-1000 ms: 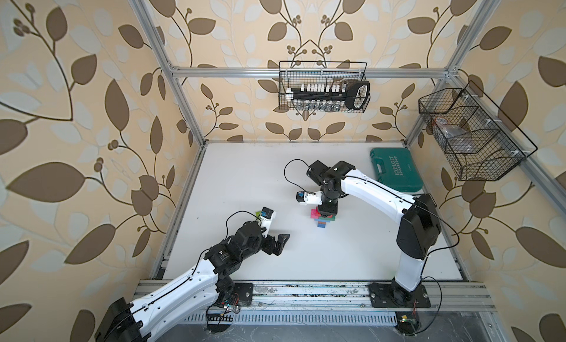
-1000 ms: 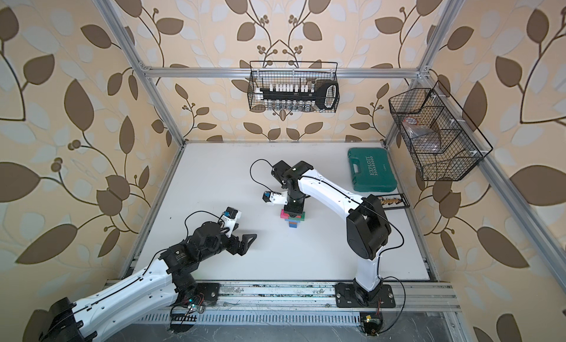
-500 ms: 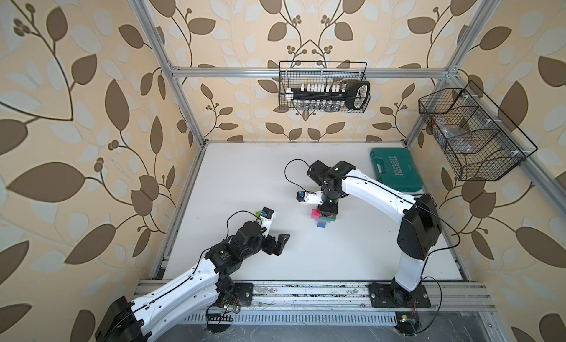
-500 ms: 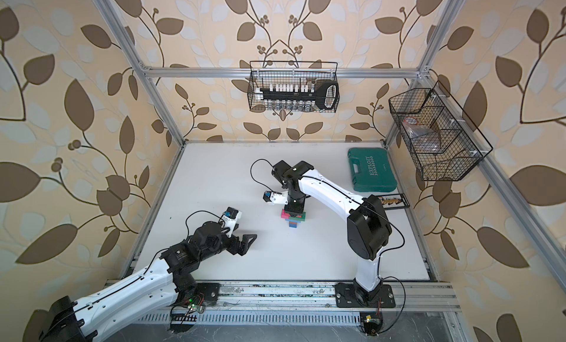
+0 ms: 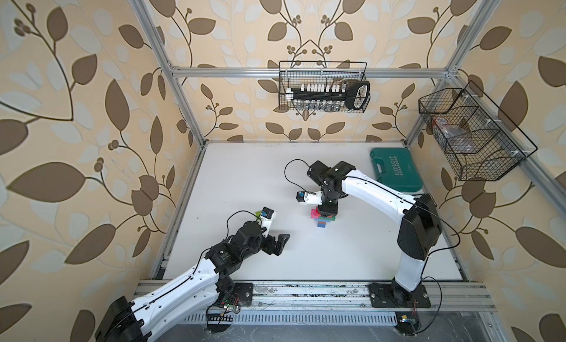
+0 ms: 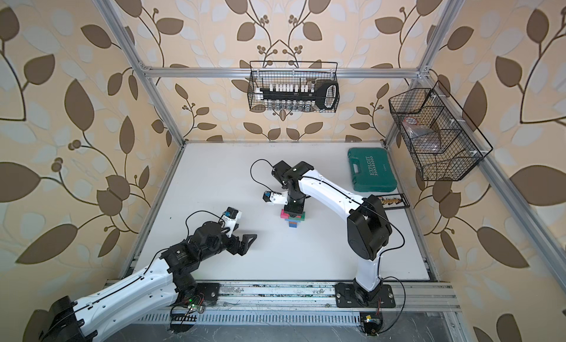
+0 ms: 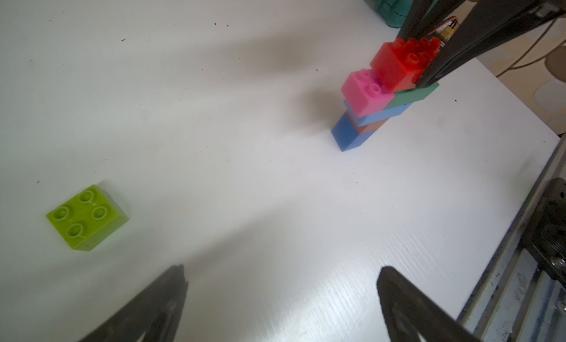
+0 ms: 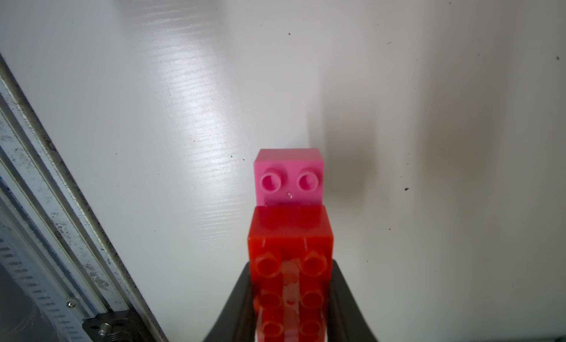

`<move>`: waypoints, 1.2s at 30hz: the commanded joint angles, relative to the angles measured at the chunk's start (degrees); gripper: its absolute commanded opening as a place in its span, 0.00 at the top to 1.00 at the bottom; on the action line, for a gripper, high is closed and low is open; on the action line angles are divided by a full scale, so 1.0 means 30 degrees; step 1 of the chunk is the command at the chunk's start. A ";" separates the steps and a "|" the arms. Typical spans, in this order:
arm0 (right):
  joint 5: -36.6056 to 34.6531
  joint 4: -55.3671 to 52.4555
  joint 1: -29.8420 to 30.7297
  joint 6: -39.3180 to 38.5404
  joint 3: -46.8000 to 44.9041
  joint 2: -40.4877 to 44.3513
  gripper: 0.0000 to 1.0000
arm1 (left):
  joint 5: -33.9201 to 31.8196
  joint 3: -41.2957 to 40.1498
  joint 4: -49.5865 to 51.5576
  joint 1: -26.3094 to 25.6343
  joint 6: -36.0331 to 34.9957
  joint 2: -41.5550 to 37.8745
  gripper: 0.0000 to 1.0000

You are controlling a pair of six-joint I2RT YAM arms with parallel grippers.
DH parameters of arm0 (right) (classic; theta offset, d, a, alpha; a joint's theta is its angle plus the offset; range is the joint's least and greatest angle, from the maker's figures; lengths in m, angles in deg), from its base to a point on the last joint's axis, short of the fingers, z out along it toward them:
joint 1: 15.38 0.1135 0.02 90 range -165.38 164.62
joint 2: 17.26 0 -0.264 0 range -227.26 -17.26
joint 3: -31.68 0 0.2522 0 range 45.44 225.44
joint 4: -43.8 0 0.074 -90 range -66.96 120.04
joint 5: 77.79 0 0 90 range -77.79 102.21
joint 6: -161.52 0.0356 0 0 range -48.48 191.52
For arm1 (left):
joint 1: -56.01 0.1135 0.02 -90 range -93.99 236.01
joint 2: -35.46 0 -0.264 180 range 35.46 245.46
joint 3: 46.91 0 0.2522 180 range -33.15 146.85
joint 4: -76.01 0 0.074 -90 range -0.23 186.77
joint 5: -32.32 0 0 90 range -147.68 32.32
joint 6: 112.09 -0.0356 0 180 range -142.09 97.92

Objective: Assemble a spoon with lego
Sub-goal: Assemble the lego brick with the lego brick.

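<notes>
Squeezing the red brick point(image 8: 289, 242) on top of the spoon point(image 7: 364, 111) in the middle of the table point(image 5: 245, 172), your right gripper point(image 5: 327, 211) is hiding most of it from above. Your left gripper point(image 7: 281, 271) is hanging wide open, holding nothing, partly cut off in its wrist view, near the lone lime brick point(image 7: 87, 218).

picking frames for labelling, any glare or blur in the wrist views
Right wrist view: glare streak on the table, red brick soft up close, pink brick sharper. Left wrist view: left pincer blurred, lime brick clearer.
</notes>
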 commanded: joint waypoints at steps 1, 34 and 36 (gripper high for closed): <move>0.0122 -0.0152 -0.0014 0.0326 -0.0979 -0.0081 1.00 | -0.0375 -0.0051 -0.0484 -0.0106 0.0221 0.0007 0.01; 0.0925 -0.1022 0.0281 0.0663 -0.1617 -0.2082 1.00 | -0.0573 0.1629 -0.0484 -0.0106 -0.1084 0.1999 0.01; 0.0586 -0.0918 0.0272 0.0714 -0.1587 -0.1958 1.00 | -0.0658 0.1651 -0.0426 -0.0106 -0.1084 0.1872 0.01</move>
